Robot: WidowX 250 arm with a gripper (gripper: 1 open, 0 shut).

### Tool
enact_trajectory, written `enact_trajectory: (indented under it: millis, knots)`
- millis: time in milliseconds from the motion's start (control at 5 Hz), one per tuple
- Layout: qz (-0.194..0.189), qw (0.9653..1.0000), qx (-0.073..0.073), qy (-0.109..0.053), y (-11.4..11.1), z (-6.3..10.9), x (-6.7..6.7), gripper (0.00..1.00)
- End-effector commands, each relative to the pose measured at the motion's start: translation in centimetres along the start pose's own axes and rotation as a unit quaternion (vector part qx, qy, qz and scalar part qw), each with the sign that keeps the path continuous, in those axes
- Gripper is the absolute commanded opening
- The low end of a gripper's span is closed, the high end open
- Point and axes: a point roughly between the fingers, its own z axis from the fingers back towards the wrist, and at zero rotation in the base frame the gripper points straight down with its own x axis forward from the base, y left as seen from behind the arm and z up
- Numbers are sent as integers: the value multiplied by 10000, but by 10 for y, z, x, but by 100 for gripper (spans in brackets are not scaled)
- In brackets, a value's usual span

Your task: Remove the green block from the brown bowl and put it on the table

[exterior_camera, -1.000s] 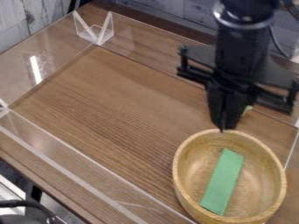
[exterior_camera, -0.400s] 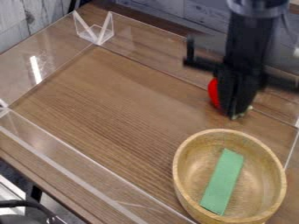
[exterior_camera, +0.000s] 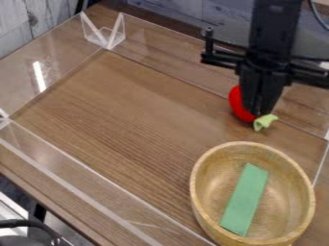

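plainly, the surface [exterior_camera: 115, 115] is wood-grain with clear walls along its edges. on it, near the front right corner, sits the bowl [exterior_camera: 210, 171], wide, shallow and thick-rimmed. the gripper [exterior_camera: 264, 113] hangs pointing down behind the bowl, well clear of its rim, jaws together and empty, with a red toy [exterior_camera: 240, 102] just beside them. the block [exterior_camera: 244, 199] lies flat on the bowl's floor, running front to back, touching nothing else. it looks light, stiff and smooth, probably a little slippery. being thin and lying flat, it likely wants a pinch across its narrow width near the middle, jaws opened first and lowered inside the rim.
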Motion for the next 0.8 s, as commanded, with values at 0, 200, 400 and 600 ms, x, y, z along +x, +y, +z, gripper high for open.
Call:
enact_trajectory:
  millis: [0,200,400,600]
  knots:
    - [-385,9992,-93,-47,2,6,3,0]
    - [-504,9987,-90,10,5,12,-3,0]
    - [-641,9979,-85,80,7,16,-10,0]
    - [-475,9988,-48,137,0,21,-17,0]
